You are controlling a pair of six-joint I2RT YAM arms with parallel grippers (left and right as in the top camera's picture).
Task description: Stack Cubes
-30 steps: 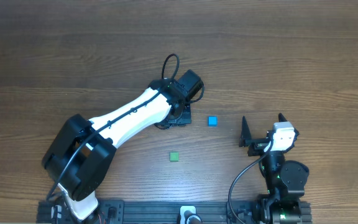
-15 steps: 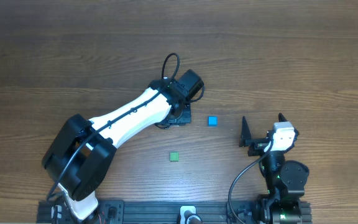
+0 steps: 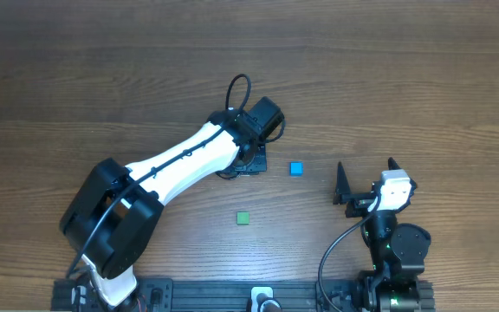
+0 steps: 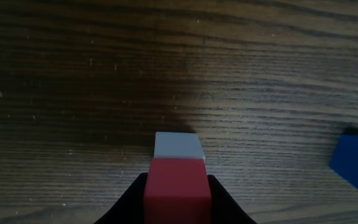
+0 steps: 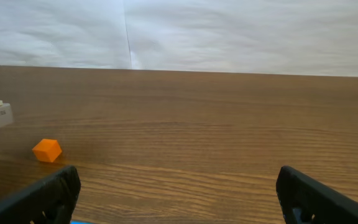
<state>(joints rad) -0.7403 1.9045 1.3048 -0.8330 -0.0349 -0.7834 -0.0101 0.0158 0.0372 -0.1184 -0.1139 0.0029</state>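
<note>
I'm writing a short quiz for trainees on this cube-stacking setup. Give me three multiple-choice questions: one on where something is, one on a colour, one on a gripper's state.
1. In the top view, where does the small green cube lie relative to the small blue cube?
A. Nearer the view's bottom edge
B. Farther up the view
C. Stacked on it

2. What colour is the cube between the fingers of the left gripper?
A. Orange
B. Red
C. Green

3. How is the right gripper?
A. Shut on a cube
B. Shut, empty
C. Open, empty

Answers:
1 A: the green one sits lower in the top view, apart from the blue one.
2 B: the left wrist view shows a red cube held there.
3 C: its fingers stand spread with nothing between them.
</note>
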